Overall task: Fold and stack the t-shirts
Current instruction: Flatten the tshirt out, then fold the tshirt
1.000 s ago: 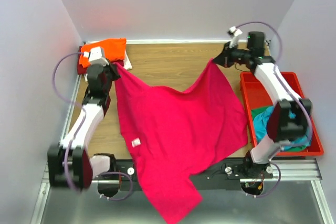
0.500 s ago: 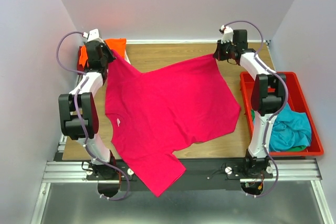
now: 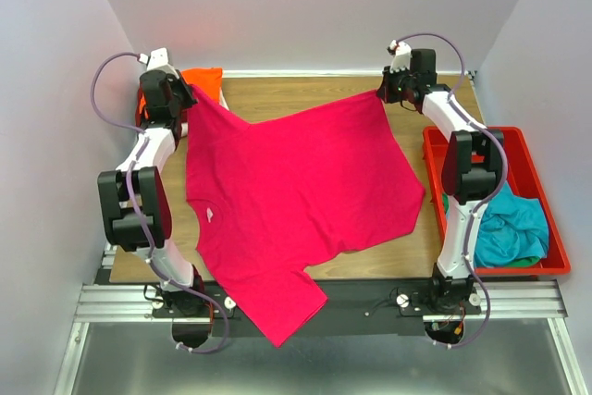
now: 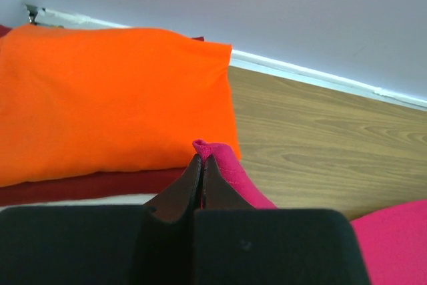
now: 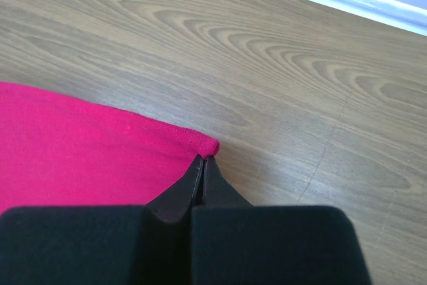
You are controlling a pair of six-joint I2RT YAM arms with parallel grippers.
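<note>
Pink-red t-shirt (image 3: 296, 191) is spread over the worktop (image 3: 296, 94), one part draping past the near edge. Left pincer (image 4: 201, 159) is clenched on a far corner of it, beside the folded orange t-shirt (image 4: 107, 91), which lies on a dark red t-shirt (image 4: 80, 185). Right pincer (image 5: 202, 159) is clenched on the other far corner. Teal t-shirt (image 3: 507, 228) sits bunched in the red tray (image 3: 527, 145), right side.

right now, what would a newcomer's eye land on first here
The bright pink-red cloth t-shirt spread over the middle of the wooden table, pinched at two far corners by the left tool and right tool. Next, the folded orange t-shirt at the far left corner and the red plastic tray on the right holding crumpled teal cloth.
</note>
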